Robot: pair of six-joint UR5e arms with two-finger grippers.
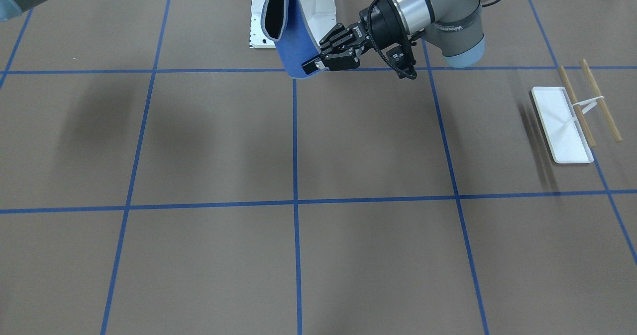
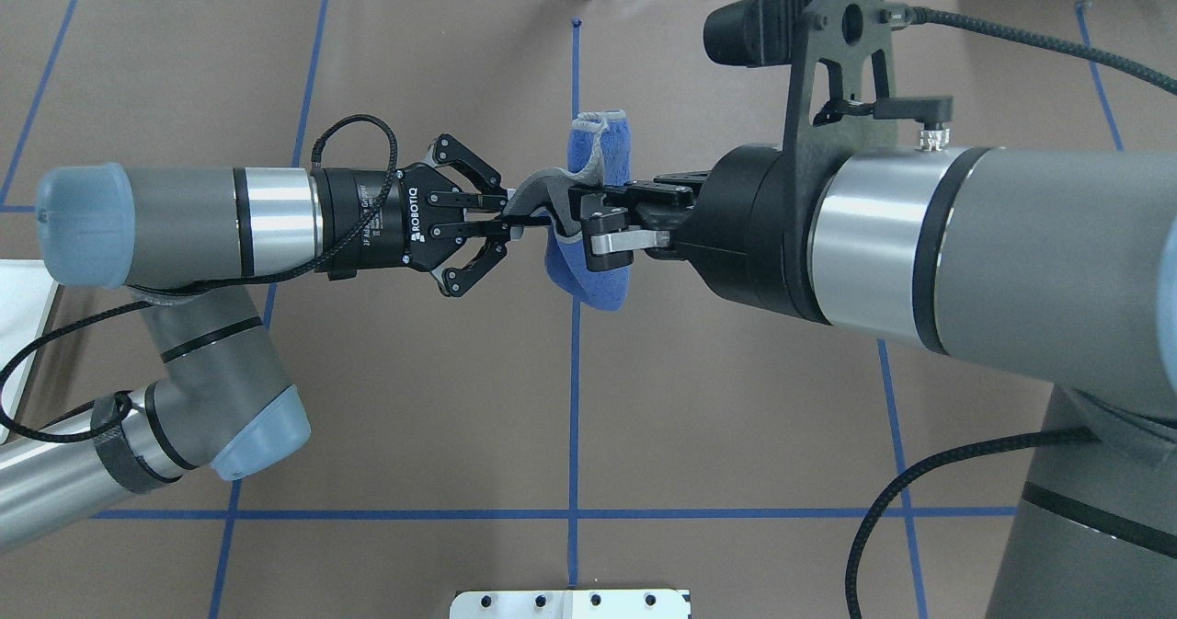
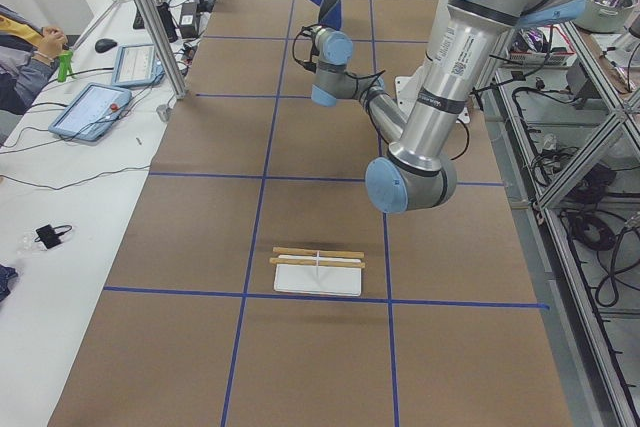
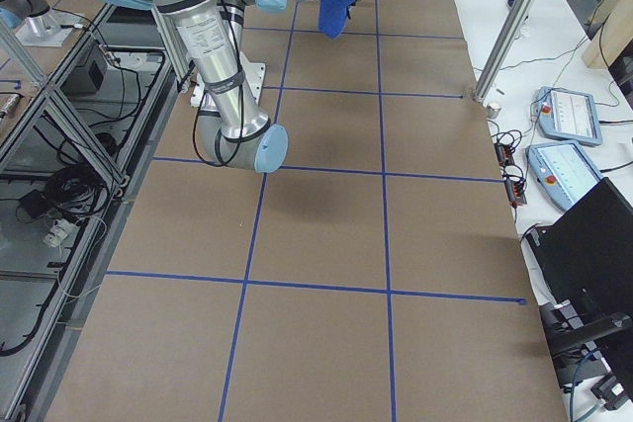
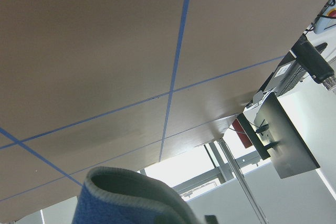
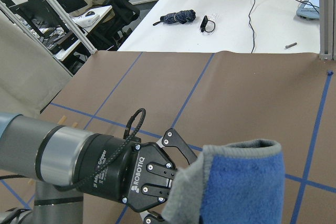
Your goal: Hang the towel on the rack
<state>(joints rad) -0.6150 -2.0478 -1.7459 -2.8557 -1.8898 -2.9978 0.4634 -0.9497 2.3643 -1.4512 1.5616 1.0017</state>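
The blue towel [image 2: 599, 161] hangs in the air between my two grippers, over the table's middle line. My left gripper [image 2: 519, 222] is closing on its pale grey edge. In the front-facing view the left gripper [image 1: 313, 66] closes on the towel's [image 1: 293, 46] lower corner. My right gripper [image 2: 594, 222] faces it from the other side and is shut on the towel's fold. The towel fills the bottom of the right wrist view [image 6: 241, 187] and shows low in the left wrist view [image 5: 131, 198]. The rack [image 1: 572, 121] stands far off on my left side, with a white tray base [image 1: 557, 111] and two wooden bars.
The large white bolted pedestal [image 1: 318, 1] stands behind the towel at the robot's base. The rack also shows in the exterior left view [image 3: 318, 272]. Brown table paper with blue tape lines [image 1: 295, 175] spreads around. Operators' desks with tablets [image 3: 90, 109] lie past the table's far edge.
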